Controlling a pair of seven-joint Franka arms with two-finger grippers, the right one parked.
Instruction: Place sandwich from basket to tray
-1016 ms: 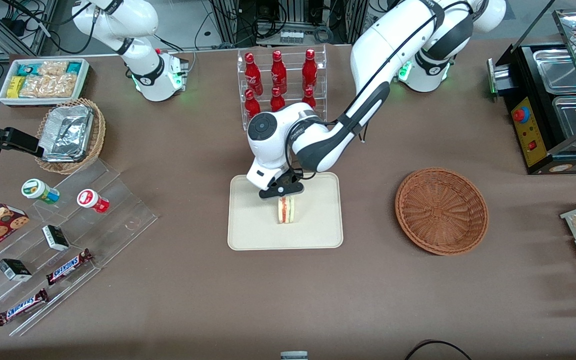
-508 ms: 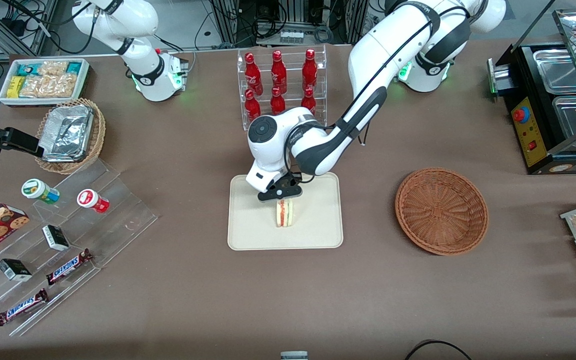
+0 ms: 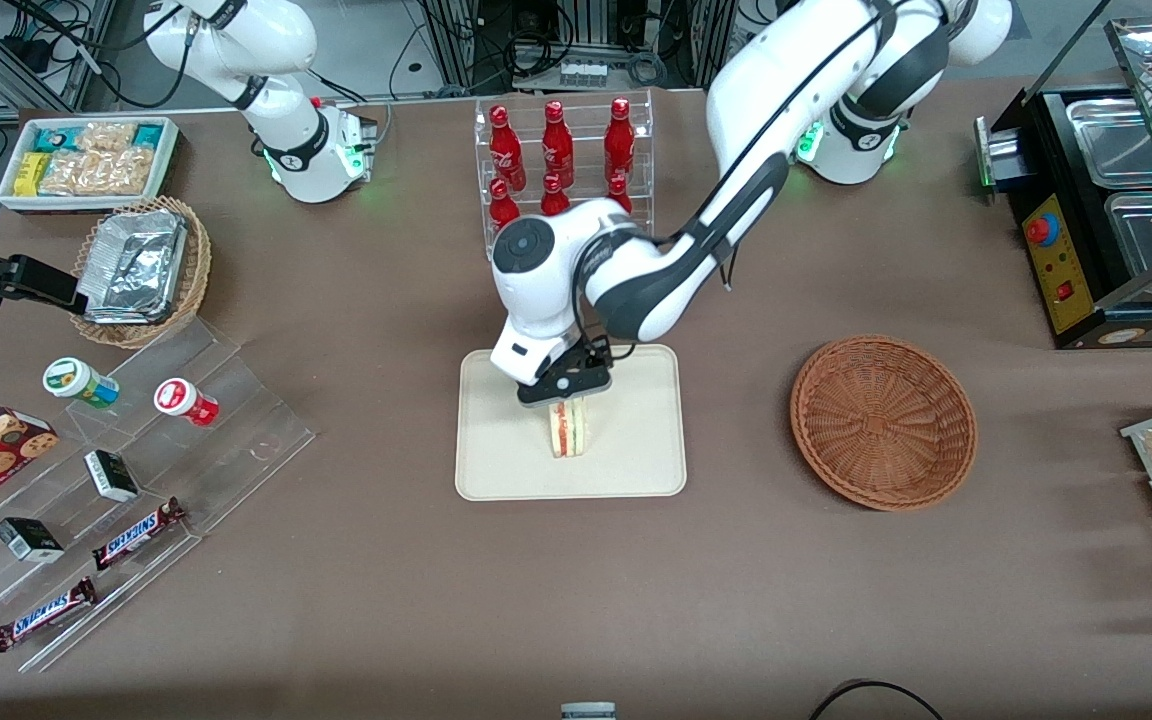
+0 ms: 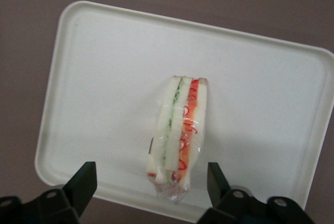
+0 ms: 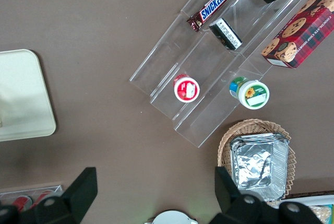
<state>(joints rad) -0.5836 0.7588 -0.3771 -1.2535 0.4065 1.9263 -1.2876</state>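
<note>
Directly above the sandwich (image 4: pixel 179 135) on the tray (image 4: pixel 94 78), the gripper (image 4: pixel 151 182) points down, fingers spread.

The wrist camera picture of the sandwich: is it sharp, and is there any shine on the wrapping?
Left wrist view: the triangular white-bread sandwich on the cream rectangular tray looks soft, its clear wrap crinkled without strong glare; the open gripper looks dark. Front view: evenly lit, gripper directly over the sandwich.

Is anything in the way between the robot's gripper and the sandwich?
No, nothing visible is. The gripper is right above the sandwich, open, with a finger on each side and not touching it. The sandwich stands on its edge on the tray. The basket sits apart, with nothing in it.
</note>
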